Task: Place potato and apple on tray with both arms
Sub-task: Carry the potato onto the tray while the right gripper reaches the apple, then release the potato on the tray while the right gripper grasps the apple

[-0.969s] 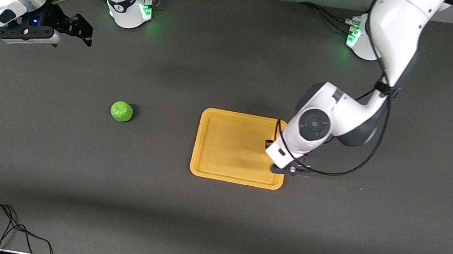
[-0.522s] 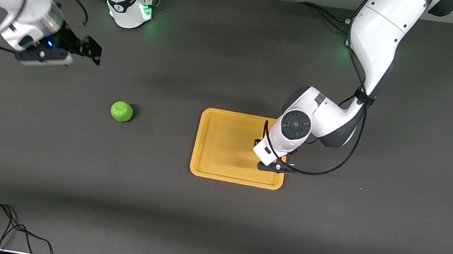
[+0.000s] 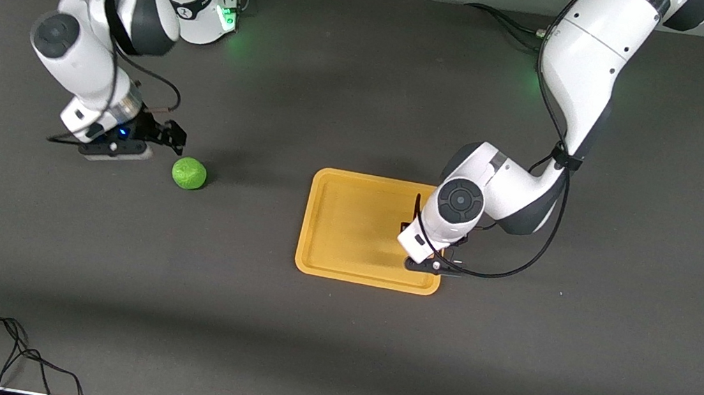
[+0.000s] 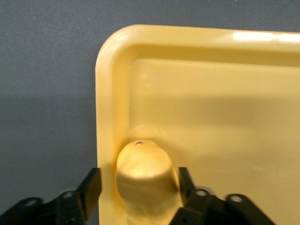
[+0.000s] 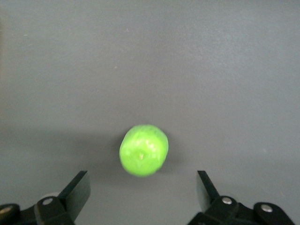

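The left tool is low over the tray, at the end toward the left arm, its two fingers opening around the potato. It should let go gently so the potato stays inside the rim. The right tool hangs over the worktop just beside the apple, wide open and empty. It should go straight down, then squeeze the apple's middle.

I am seeing even overhead light casting soft shadows on the table, glare streaking the tray rim, and the apple blurring slightly.
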Available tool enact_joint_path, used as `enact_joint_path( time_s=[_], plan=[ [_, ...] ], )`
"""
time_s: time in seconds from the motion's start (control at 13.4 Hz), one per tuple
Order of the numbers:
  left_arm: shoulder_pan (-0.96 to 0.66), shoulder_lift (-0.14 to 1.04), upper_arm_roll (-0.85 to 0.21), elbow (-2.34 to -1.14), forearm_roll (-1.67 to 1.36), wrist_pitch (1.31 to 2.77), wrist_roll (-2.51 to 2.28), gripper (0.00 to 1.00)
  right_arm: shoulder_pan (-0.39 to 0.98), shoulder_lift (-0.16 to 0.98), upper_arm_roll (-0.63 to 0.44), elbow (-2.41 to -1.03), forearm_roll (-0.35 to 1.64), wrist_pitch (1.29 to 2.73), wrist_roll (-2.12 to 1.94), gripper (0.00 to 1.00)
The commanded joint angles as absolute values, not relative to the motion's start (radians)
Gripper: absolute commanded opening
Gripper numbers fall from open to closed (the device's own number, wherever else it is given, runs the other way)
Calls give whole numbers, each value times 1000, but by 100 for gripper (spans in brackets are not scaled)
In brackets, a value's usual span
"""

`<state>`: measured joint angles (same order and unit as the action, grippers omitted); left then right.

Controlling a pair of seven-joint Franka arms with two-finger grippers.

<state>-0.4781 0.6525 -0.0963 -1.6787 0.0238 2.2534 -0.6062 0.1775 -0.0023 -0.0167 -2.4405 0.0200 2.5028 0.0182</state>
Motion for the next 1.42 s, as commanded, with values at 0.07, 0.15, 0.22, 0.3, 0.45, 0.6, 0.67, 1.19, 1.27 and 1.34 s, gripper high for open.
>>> enact_joint_path(
  time_s=[0.07, 0.15, 0.22, 0.3, 0.45, 0.6, 0.67, 1.19, 1.27, 1.34],
  plan=[
    [-466, 614, -91, -1664, 48, 2200, -624, 100, 227, 145, -21, -2474, 31, 2739, 83, 100],
    [-445, 574, -91, -1663, 48, 2147, -612, 100, 229, 170, -21, -2496, 31, 2808, 86, 100],
    [-408, 524, -91, -1661, 49, 2104, -604, 100, 230, 198, -21, -2514, 31, 2869, 86, 100],
    [-362, 461, -91, -1664, 49, 2068, -574, 100, 230, 224, -21, -2523, 31, 2914, 86, 100],
    [-261, 337, -92, -1664, 48, 1970, -458, 100, 229, 239, -21, -2533, 31, 2941, 80, 100],
    [-194, 235, -89, -1675, 52, 1864, -338, 100, 227, 247, -21, -2533, 31, 2938, 74, 100],
    [-172, 174, -87, -1718, 78, 1835, -293, 100, 227, 250, -23, -2534, 31, 2930, 74, 100],
    [35, 6, -81, -1887, 84, 1861, 18, 100, 224, 227, -31, -2528, 31, 2826, 72, 49],
    [47, 6, -81, -1879, 84, 1861, 20, 100, 224, 201, -34, -2519, 31, 2812, 71, 48],
    [48, 12, -81, -1858, 80, 1856, 20, 100, 224, 160, -35, -2508, 31, 2766, 72, 47]
  ],
)
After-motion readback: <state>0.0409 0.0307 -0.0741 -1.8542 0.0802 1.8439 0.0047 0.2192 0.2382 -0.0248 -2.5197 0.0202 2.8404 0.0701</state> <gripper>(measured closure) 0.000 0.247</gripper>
